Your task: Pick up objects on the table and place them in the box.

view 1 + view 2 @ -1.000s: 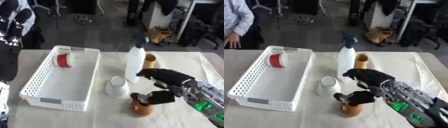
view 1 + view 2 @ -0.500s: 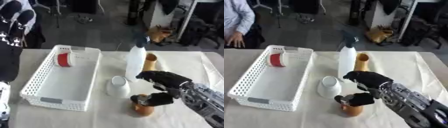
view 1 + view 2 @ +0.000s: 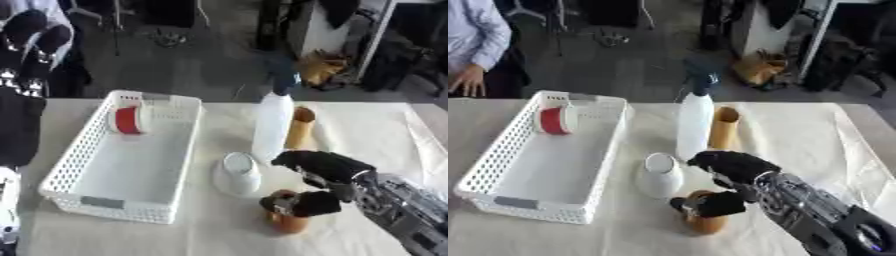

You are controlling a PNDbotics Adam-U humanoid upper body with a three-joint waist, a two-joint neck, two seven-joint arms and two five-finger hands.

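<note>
Right eye view shows my right hand [image 3: 726, 186] open above the brown cup [image 3: 704, 216], low center on the cream-clothed table [image 3: 815, 135]; the white basket [image 3: 500, 179] sits left, dark office clutter behind.

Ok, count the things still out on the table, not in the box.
4. The spray bottle and tan tube stand together at the middle. The white cup sits nearer. The orange-brown object is under the right robot hand. None seem hidden.
</note>
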